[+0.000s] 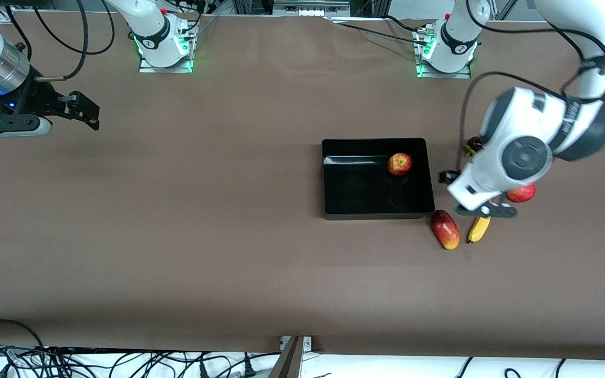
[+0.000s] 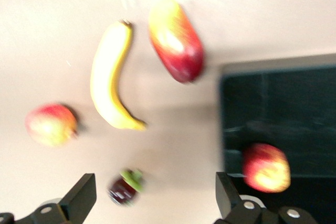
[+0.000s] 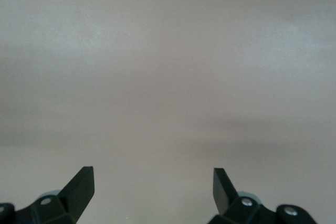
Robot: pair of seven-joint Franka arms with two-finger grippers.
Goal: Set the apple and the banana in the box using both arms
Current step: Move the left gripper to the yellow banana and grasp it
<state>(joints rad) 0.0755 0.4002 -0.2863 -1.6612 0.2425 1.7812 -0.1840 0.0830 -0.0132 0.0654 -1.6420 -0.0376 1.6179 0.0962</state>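
apple: small round red apple with pale yellow blotches point(image 1: 399, 164), inside the glossy black rectangular plastic box point(image 1: 376, 212), in the corner toward the left arm's end, farther from the front camera
banana: single curved yellow banana with dark tips point(image 1: 479, 229), on the brown tabletop point(image 1: 202, 236) outside the box, toward the left arm's end, partly under the left arm's wrist
left pincer: point(image 2: 152, 195) over the tabletop beside the box, above the loose fruits; fingers point(image 2: 81, 195) spread wide, nothing between them
right pincer: point(image 1: 84, 110) waits at the right arm's end, well apart from box and fruits; wide open, empty, only bare tabletop under it
oblong red-yellow fruit: point(image 1: 445, 229) just beside the banana, near the box corner closest to the front camera
smooth pinkish-red round fruit: point(image 1: 521, 193) farther from the front camera than the banana, partly hidden by the left arm
small dark fruit with green bit: point(image 1: 473, 144) near the box, farther from the front camera than the other loose fruits
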